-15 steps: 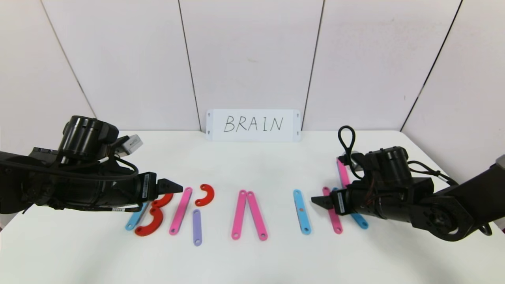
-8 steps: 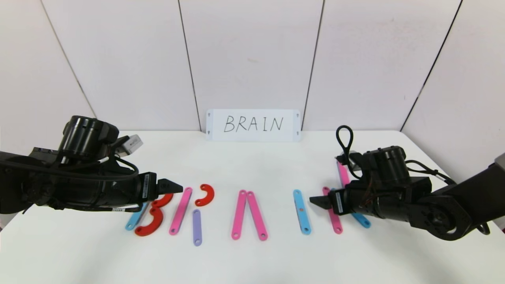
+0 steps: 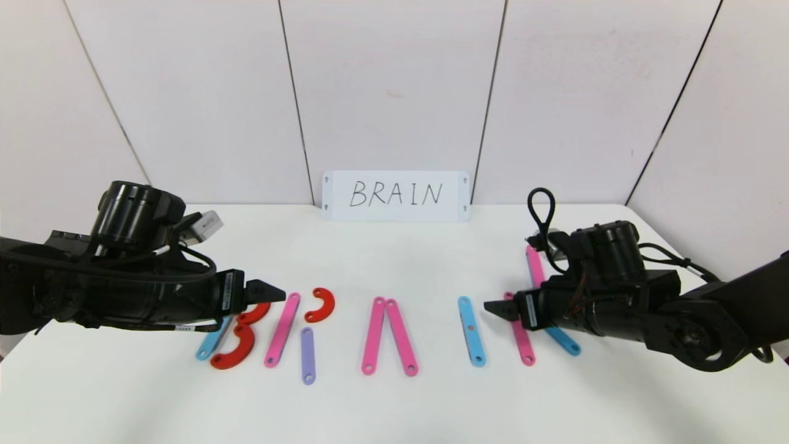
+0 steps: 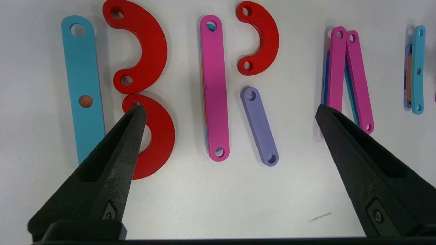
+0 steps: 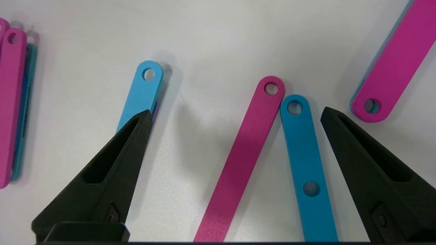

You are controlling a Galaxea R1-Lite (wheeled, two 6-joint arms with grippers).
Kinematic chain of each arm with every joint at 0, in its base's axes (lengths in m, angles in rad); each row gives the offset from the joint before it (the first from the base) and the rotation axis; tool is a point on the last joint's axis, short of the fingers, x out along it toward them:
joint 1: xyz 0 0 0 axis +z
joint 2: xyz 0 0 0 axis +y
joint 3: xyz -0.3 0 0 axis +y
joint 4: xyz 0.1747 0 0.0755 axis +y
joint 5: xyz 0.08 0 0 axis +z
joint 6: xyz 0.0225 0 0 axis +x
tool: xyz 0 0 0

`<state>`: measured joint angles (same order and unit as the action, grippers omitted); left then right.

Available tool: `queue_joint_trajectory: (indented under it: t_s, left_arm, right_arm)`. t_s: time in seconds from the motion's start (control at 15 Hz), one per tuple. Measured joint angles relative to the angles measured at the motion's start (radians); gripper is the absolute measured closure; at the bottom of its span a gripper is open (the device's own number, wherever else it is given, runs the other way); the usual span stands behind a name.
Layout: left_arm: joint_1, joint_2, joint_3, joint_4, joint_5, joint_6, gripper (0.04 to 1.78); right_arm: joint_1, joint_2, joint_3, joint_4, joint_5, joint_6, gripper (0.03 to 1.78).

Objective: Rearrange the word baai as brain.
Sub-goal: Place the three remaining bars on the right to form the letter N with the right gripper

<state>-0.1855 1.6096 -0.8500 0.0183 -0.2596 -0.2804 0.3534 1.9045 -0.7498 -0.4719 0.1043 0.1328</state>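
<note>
**Inspector A:** Where do the letter strips (image 3: 388, 330) lie?

**Inspector B:** In one row across the near half of the white worktop (image 3: 394, 407), in front of the card (image 3: 396, 195) handwritten "BRAIN". From the robot's left: a light-blue bar (image 4: 82, 85) with two red curves (image 4: 144, 44) just beside it, one curve above the other; a pink bar (image 3: 282, 330) with a smaller red curve (image 3: 320, 304) and a lilac bar (image 3: 307, 355); two pink bars (image 3: 388, 336) meeting at their far ends; a single light-blue bar (image 3: 471, 331).

**Inspector A:** And at the right end?

**Inspector B:** A pink bar (image 5: 243, 156) and a blue bar (image 5: 305, 163) close together at their far ends, another pink bar (image 5: 391, 71) lying farther back and apart.

**Inspector A:** Left pincer (image 4: 230, 112)?

**Inspector B:** Spread wide, gripping nothing, hovering over the leftmost strips.

**Inspector A:** Right pincer (image 5: 235, 115)?

**Inspector B:** Also spread wide and empty, held over the pink and blue pair, which lie between its fingers in the wrist view.
</note>
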Motion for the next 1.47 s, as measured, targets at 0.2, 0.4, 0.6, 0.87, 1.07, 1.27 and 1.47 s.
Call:
queue_joint_trajectory:
  t_s: [0.2, 0.4, 0.6, 0.87, 1.07, 1.27, 1.47]
  left_arm:
    - [0.000, 0.000, 0.000, 0.000, 0.000, 0.000, 0.08]
    - [0.000, -0.003, 0.000, 0.001, 0.000, 0.000, 0.08]
    - [0.000, -0.007, 0.000, 0.001, 0.000, -0.001, 0.08]
    - [0.000, -0.011, 0.001, 0.001, 0.000, -0.001, 0.08]
    - [0.000, -0.013, 0.002, 0.001, 0.000, -0.001, 0.08]
    - [0.000, -0.012, 0.002, 0.001, 0.000, -0.001, 0.08]
    - [0.000, -0.011, 0.002, 0.000, 0.000, -0.001, 0.08]
  right_arm:
    - [-0.011, -0.013, -0.035, 0.006, -0.058, -0.004, 0.08]
    - [-0.022, 0.000, -0.076, 0.016, -0.149, -0.011, 0.08]
    - [-0.036, 0.033, -0.110, 0.018, -0.216, -0.011, 0.08]
    - [-0.075, 0.088, -0.167, 0.053, -0.232, -0.008, 0.08]
    - [-0.096, 0.126, -0.197, 0.057, -0.233, -0.007, 0.08]
    - [-0.105, 0.159, -0.217, 0.054, -0.231, -0.004, 0.13]
    - [-0.107, 0.178, -0.223, 0.050, -0.230, -0.004, 0.41]
